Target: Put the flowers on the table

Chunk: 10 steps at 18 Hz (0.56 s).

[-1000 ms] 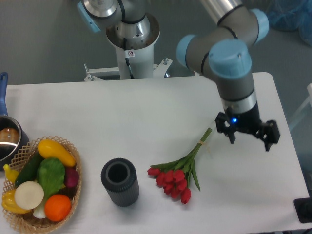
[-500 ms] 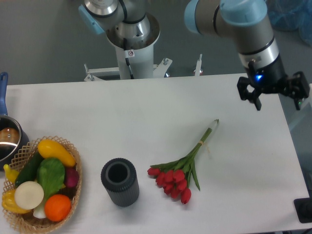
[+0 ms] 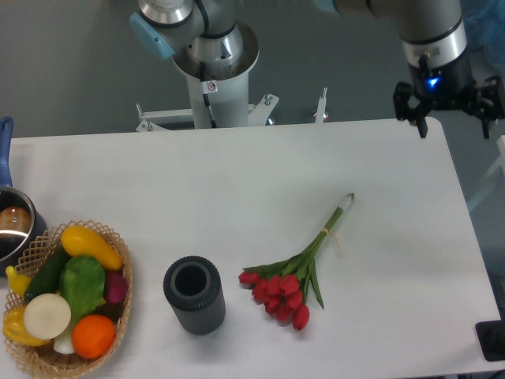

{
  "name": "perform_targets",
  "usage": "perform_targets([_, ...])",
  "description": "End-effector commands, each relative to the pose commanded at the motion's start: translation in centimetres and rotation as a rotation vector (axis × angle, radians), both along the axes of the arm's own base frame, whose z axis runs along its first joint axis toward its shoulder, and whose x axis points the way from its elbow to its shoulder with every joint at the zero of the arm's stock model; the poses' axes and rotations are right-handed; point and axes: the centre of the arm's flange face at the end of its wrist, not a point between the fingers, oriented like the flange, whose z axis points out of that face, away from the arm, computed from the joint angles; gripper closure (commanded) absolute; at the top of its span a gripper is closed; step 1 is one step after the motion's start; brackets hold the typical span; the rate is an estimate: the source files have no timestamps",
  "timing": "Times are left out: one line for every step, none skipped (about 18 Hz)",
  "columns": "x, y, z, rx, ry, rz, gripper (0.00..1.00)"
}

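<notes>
It looks like a robot lab: an arm base [image 3: 213, 59] bolted at 12 o'clock behind a white table [image 3: 237, 181], grey floor [image 3: 71, 71].

wicker basket [image 3: 118, 316] at front-left corner, holding yellow squash, green pepper, cucumber, onion, orange, a dark red vegetable | dark ribbed cylinder vase [image 3: 193, 294] upright, open top, near front edge, right of basket, apart from it | metal pot [image 3: 14, 229] with blue handle at left edge, partly cut off
</notes>
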Motion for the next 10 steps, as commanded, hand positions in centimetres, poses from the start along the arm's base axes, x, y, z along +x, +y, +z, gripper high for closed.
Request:
perform_targets([0.1,-1.5,0.1,0.000,-0.015,-0.041,0.00])
perform_targets([0.4,-2.6,0.1,-0.011,-0.025,-0.087,0.00])
perform_targets([0.7,-3.7,0.2,-0.023,-0.027,-0.124,0.00])
perform_targets([0.7,-4.8,0.1,-0.025,-0.030,-0.152,0.00])
perform_targets([0.9,-5.5,0.2,-0.019,-0.032,-0.177,0.00])
perform_targets([0.9,-6.4,0.1,-0.007,-0.039,-0.182,0.00])
perform_targets([1.0,-7.0,0.3,0.004,-0.038,-0.178,0.00])
perform_targets([1.0,-7.3,0.1,0.013,-0.042,-0.176,0.00])
perform_targets([0.9,-7.4,0.0,0.019,-0.044,-0.175,0.00])
perform_targets([1.0,-7.5,0.2,0.021,-0.039,-0.174,0.00])
